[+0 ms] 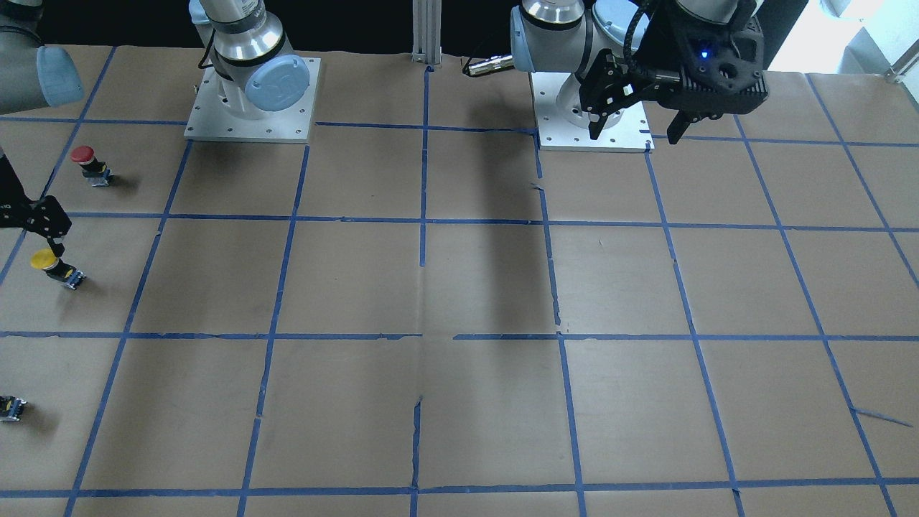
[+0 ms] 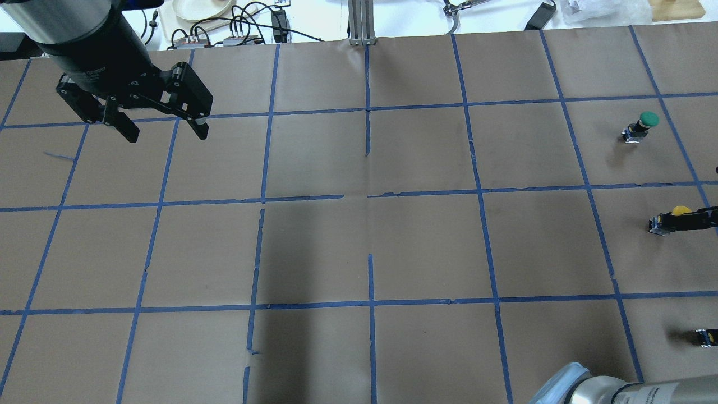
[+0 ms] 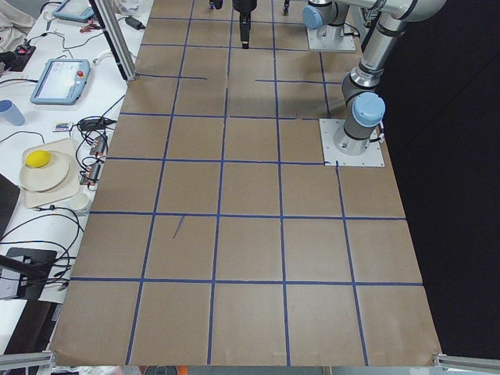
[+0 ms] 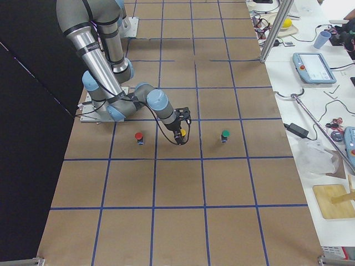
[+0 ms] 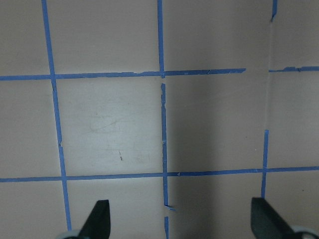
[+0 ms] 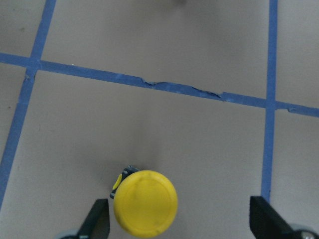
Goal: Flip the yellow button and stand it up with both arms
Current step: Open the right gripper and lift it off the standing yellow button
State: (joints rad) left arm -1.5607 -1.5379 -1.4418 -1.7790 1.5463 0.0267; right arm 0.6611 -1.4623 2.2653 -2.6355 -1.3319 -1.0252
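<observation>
The yellow button point(image 6: 145, 202) sits on the brown paper with its round cap facing my right wrist camera and its body mostly hidden under the cap. It also shows in the front view point(image 1: 47, 260) and the overhead view point(image 2: 681, 211). My right gripper point(image 6: 182, 225) is open and low around it, with the cap close to the left fingertip point(image 6: 98, 220). My left gripper point(image 2: 167, 136) is open and empty. It hangs above the table far from the button and also shows in the front view point(image 1: 635, 133).
A red-capped button point(image 1: 85, 159) stands one square from the yellow one, and a green-capped button point(image 2: 645, 123) one square on its other side. A tiny black-and-yellow part point(image 2: 705, 336) lies near the table edge. Blue tape lines grid the paper.
</observation>
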